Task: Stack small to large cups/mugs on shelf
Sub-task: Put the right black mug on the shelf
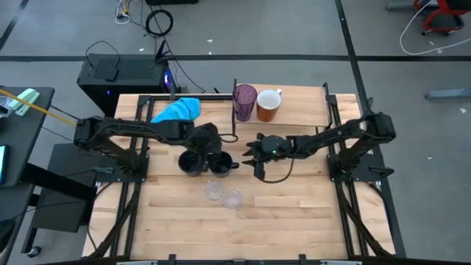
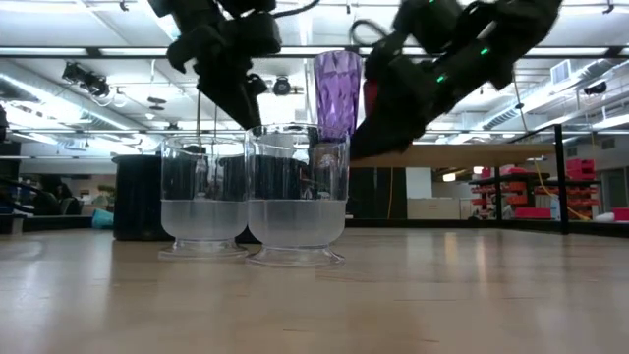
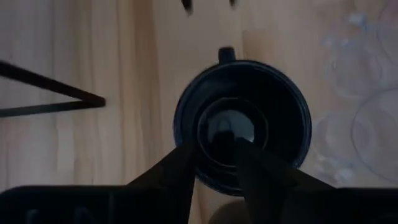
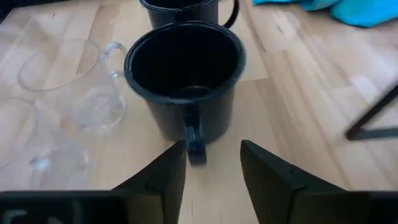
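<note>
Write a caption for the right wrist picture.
Right end effector, open, lines up on a navy mug's handle, clear glasses alongside.

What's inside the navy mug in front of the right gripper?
Nothing visible: the navy mug looks empty, its interior dark down to the bottom. The right gripper is open, fingers flanking its handle. The second mug's interior is cropped.

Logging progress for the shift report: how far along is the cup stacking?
Looks partly done: purple tumbler and orange mug stand on the shelf. In hand: left gripper above one navy mug; open right gripper faces the same one. Left: both mugs and two clear glasses.
</note>
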